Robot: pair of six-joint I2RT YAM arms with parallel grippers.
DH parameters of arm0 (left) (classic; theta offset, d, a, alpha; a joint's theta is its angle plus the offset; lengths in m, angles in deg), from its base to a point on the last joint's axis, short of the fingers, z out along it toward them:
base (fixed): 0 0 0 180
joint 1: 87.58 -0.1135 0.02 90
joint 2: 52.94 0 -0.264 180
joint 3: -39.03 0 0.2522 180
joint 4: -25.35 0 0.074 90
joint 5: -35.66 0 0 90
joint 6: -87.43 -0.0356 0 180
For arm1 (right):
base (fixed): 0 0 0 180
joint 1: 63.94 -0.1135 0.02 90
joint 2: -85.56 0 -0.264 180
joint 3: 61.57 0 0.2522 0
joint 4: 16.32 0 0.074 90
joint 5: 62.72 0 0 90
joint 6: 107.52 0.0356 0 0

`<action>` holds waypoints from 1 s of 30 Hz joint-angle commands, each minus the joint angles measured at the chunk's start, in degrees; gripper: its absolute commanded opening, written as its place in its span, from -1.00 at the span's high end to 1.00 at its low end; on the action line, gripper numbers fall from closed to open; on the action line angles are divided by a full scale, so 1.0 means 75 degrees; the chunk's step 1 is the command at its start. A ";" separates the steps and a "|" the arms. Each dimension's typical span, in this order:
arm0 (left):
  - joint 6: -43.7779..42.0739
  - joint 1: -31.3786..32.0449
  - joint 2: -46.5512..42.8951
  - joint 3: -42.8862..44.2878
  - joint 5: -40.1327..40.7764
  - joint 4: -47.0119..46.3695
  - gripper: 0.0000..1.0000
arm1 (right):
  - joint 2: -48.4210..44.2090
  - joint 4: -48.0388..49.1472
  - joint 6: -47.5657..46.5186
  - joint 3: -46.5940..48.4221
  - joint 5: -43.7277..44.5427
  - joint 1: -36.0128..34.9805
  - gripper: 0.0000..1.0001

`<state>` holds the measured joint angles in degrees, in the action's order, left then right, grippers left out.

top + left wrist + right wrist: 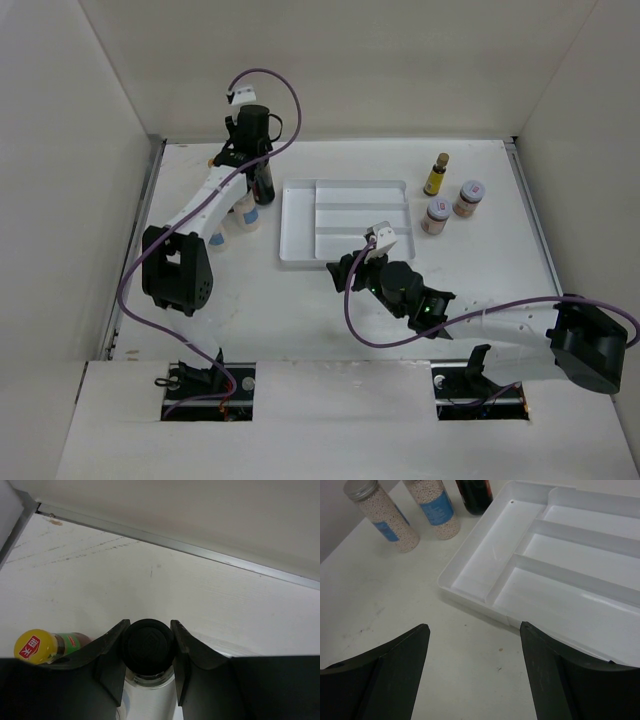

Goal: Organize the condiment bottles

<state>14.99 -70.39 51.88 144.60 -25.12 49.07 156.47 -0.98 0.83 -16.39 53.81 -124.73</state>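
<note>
Left gripper fills the lower centre of its wrist view, jaws pressed against the cap of the tall, upright, black-capped dark-liquid bottle. In the top view we find the white divided plastic tray just right of this bottle. Right gripper gapes wide and empty at the middle of the tray's lower edge.

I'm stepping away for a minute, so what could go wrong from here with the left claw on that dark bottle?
One: the left claw seems to pinch the tall dark bottle only at its black cap; held that high, it might swing or slip when lifted. Two: the yellow-capped bottle stands right beside the claw and could get knocked over. Three: two spice jars stand close by; a low move may clip them.
</note>
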 commanded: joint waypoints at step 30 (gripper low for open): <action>-0.0467 0.1311 -0.0452 0.1165 -0.0286 -0.1409 0.74 | -0.0514 0.0467 0.0050 -0.0217 0.0073 0.0354 -0.61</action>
<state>11.93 -61.14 49.14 148.66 -27.22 48.13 154.20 -0.89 0.90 -17.87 53.81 -122.87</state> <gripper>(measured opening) 0.334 0.803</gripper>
